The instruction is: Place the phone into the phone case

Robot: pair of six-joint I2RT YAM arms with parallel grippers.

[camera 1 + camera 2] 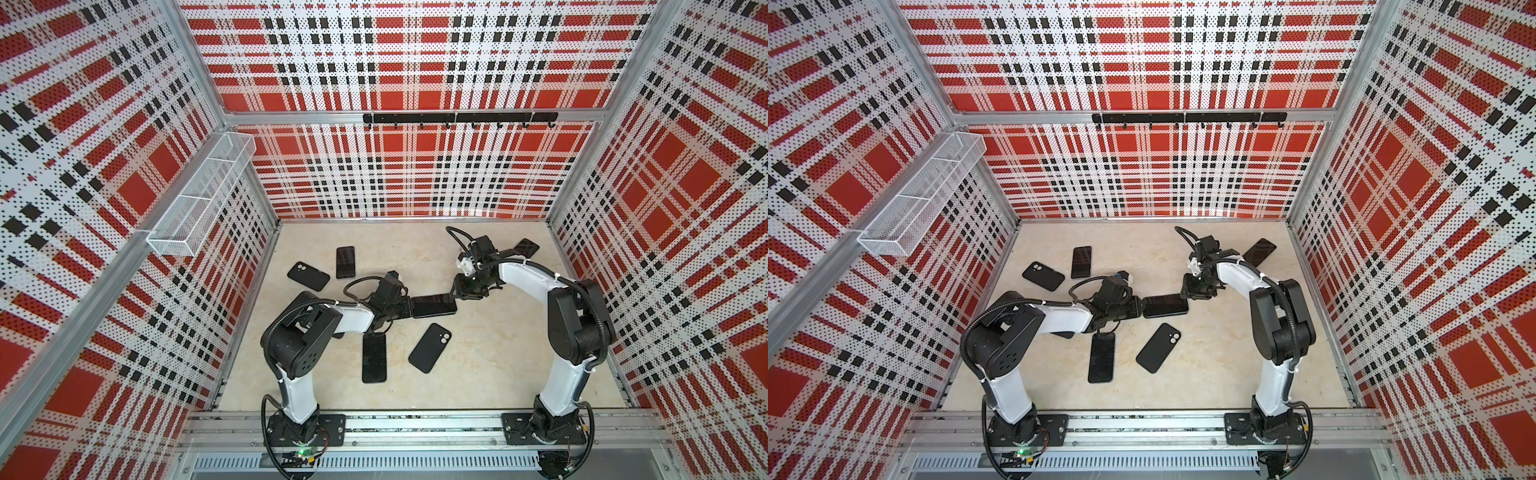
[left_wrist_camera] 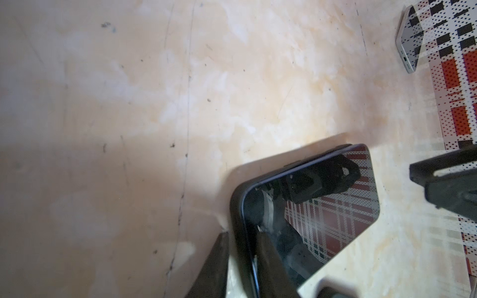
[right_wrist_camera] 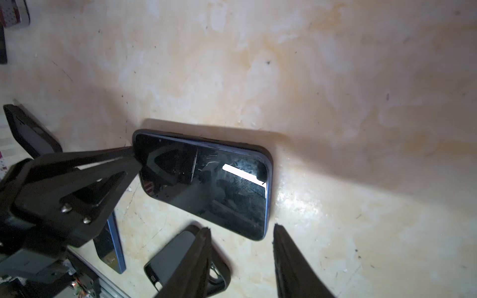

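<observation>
A dark phone [image 1: 434, 305] [image 1: 1165, 306] lies screen up in the middle of the floor, seated in a black phone case [image 2: 236, 206] whose rim frames its blue edge [image 3: 268, 185]. My left gripper [image 1: 409, 308] [image 2: 242, 237] is partly open at its left end, one finger outside the case wall and the other on the glass. My right gripper [image 1: 457, 291] [image 3: 241, 228] is open just off the phone's right end. Nothing sits between its fingertips [image 3: 277, 229]; the phone's corner lies just past them.
Three empty black cases [image 1: 308, 276] [image 1: 430, 348] and three bare phones [image 1: 345, 262] [image 1: 374, 357] [image 1: 525, 248] lie scattered on the beige floor. Plaid walls close in on three sides, and the arm bases stand on a rail [image 1: 415, 428] at the front.
</observation>
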